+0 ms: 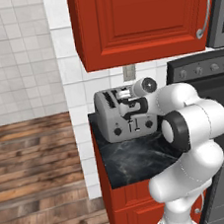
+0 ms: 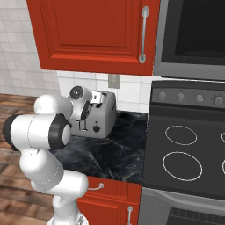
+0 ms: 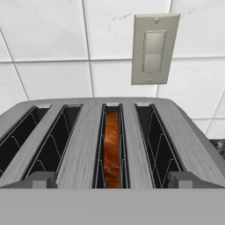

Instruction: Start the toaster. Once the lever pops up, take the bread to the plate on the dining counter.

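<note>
Jaws wide open, empty, above toaster (image 1: pixel 117 116) at frame centre; bread (image 3: pixel 112 149) sunk in third slot from left.

From the base cameras my own arm covers part of the toaster (image 1: pixel 116 119), so I can't read its right lever or see into the slots. On the hand camera the bread (image 3: pixel 111 149) shows only as a browned top edge sunk in the third slot, the leftmost slot partly cut off at the left edge.
</note>
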